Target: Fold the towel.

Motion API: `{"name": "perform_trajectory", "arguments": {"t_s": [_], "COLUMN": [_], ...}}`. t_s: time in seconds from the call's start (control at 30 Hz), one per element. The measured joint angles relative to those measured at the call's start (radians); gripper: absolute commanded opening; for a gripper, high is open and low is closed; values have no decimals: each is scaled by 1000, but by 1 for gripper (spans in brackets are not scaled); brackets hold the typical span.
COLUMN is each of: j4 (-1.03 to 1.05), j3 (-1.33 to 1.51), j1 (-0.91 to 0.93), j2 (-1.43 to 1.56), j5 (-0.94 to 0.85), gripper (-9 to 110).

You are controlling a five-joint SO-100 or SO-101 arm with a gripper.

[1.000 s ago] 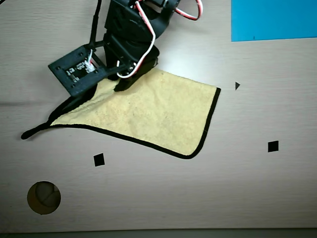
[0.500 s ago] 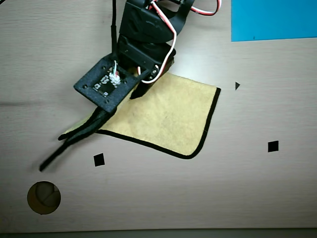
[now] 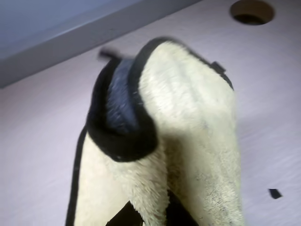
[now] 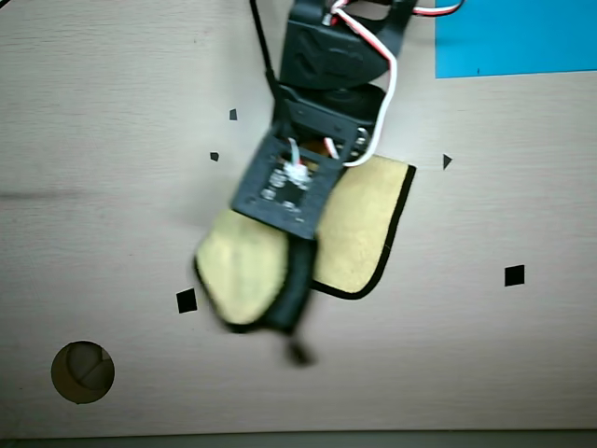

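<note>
The claw [image 3: 146, 217] pinches the towel [image 4: 359, 219], lifting one end into a bunched, black-trimmed fold. The rest lies flat mid-desk [image 4: 112, 112].

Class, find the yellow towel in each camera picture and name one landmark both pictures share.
Wrist view: the towel fills the centre and lower part of the picture, hanging bunched with its black trim curled at upper left.
Overhead view: the towel lies at centre, partly under the arm, its lifted part drawn toward lower left.
Shared landmark: the round hole in the table, top right in the wrist view, bottom left in the overhead view.
</note>
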Motion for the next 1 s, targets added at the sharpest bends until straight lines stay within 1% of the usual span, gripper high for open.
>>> {"name": "perform_trajectory", "arguments": {"t_s": [0.23, 0.67, 0.87, 1.0], "j4": [15, 60, 61, 77], "j3": [-71, -78, 52, 72], "j1": [-71, -156, -163, -181], "j2": [-64, -74, -61, -61], "j5": [15, 38, -17, 17], "gripper": [0, 0, 0, 1]}}
